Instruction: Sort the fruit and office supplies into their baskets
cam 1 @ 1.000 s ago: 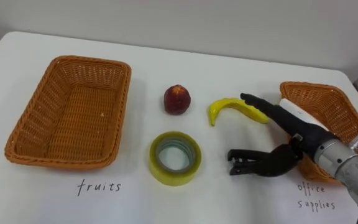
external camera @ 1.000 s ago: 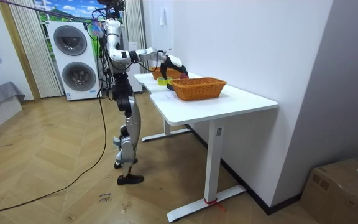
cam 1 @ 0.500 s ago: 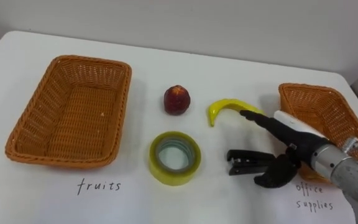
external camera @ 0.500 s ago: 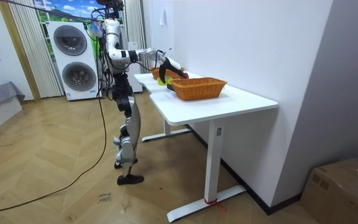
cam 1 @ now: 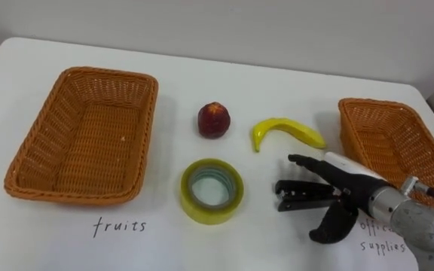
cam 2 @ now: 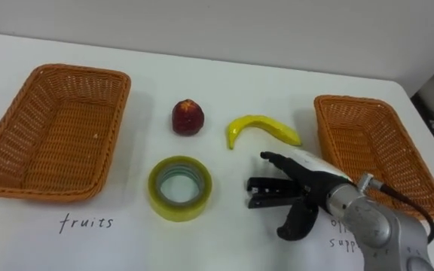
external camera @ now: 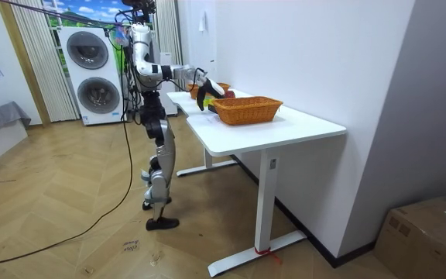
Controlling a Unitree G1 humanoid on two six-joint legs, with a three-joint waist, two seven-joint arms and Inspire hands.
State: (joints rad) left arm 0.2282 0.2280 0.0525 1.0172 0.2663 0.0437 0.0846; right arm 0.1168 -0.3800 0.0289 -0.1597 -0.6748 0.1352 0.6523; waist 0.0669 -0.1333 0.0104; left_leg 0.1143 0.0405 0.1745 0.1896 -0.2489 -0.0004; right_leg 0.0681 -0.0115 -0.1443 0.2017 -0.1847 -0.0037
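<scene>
A black stapler (cam 1: 298, 194) lies on the white table (cam 1: 277, 83), right of a yellow-green tape roll (cam 1: 212, 190). My right hand (cam 1: 355, 191) hovers at the stapler's right end, open: straight fingers (cam 1: 311, 162) reach over it and the thumb (cam 1: 330, 226) hangs on its near side. A red peach (cam 1: 214, 120) and a yellow banana (cam 1: 285, 129) lie farther back. The empty wicker basket (cam 1: 111, 74) labelled fruits sits at the left. Another wicker basket (cam 1: 375, 104), labelled office supplies, sits at the right, also empty.
Handwritten labels mark the table in front of each basket. In the room view the robot (external camera: 149, 101) stands at the left long side of the white desk (external camera: 269, 128), with washing machines (external camera: 95, 74) behind it.
My right hand has drawn back from beside the banana toward me and lowered over the stapler. Its thumb has swung from the stapler's right end to the near side. The stapler has not moved.
</scene>
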